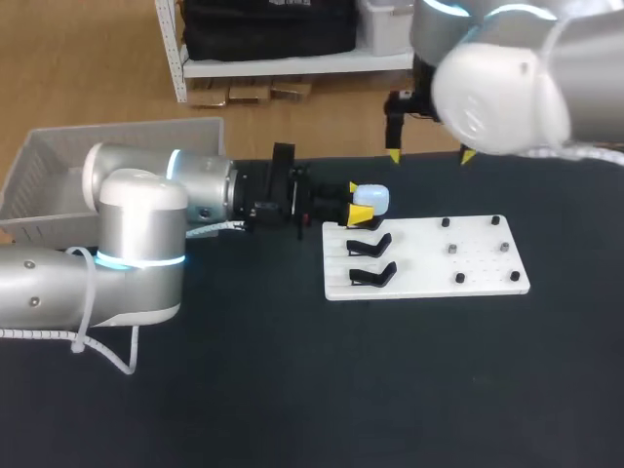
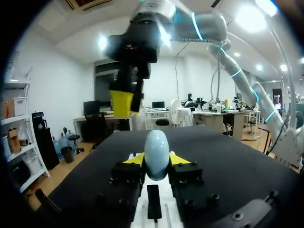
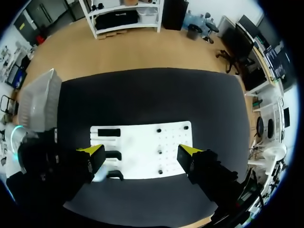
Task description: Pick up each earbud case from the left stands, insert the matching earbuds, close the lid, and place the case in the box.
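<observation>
The pale blue earbud case [image 1: 374,198] is sitting between the yellow tips of the left gripper [image 1: 357,202], which has it pinched from both sides. In the left wrist view it stands upright with a fingertip [image 2: 136,159] pressed on each flank. It's over the far left corner of the white board [image 1: 429,261], right by the farthest of the 3 black stands [image 1: 370,247] that run down the board's left edge. Can't really tell if the case is still touching that stand or already clear of it. The other 2 stands have nothing on them. The right half of the board has 6 little dark pegs [image 1: 452,250] in 2 rows of 3. The left arm comes in low and flat across the black table [image 1: 292,390] from the left side. The right gripper [image 1: 430,156] hangs well above the table's far edge, past the board's far edge, with its fingers spread wide and nothing in them. Its own camera looks straight down on the board between its 2 tips. The grey box [image 1: 58,161] is off at the table's far left corner, behind the left arm and well apart from the board.
</observation>
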### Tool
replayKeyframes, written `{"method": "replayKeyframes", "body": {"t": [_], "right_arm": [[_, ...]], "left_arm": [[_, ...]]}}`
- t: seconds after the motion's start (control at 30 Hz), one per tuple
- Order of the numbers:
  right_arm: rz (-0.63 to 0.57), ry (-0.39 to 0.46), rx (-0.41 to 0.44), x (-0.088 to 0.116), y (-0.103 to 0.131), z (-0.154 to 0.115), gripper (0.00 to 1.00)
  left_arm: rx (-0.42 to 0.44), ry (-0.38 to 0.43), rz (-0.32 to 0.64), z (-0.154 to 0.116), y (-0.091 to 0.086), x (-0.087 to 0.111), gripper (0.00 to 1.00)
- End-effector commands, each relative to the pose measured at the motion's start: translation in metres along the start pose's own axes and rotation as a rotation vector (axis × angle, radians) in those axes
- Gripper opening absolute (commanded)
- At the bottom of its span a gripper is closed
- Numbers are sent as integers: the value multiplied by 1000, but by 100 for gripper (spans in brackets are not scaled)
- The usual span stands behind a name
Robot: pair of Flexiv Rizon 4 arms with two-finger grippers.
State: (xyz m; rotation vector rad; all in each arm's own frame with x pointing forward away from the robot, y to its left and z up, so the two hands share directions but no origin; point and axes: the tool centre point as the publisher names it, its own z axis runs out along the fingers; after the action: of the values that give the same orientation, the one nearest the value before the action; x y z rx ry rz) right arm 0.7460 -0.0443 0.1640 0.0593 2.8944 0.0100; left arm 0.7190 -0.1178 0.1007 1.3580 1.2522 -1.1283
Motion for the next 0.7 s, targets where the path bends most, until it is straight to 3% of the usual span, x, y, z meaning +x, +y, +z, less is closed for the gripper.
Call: {"method": "replayKeyframes", "body": {"t": [0.03, 0.33, 0.53, 0.7], "right_arm": [[-8, -185, -14, 32, -22, -9, 100], [-1, -187, -18, 36, -28, -10, 100], [-1, -187, -18, 36, -28, -10, 100], [-1, -187, -18, 36, -28, -10, 100]], "left_arm": [[-53, 34, -24, -20, -5, -12, 0], [-186, 124, -113, -80, 2, -28, 0], [-286, 145, -263, -127, 20, -14, 0], [-400, 173, -369, -162, 49, 7, 0]]}}
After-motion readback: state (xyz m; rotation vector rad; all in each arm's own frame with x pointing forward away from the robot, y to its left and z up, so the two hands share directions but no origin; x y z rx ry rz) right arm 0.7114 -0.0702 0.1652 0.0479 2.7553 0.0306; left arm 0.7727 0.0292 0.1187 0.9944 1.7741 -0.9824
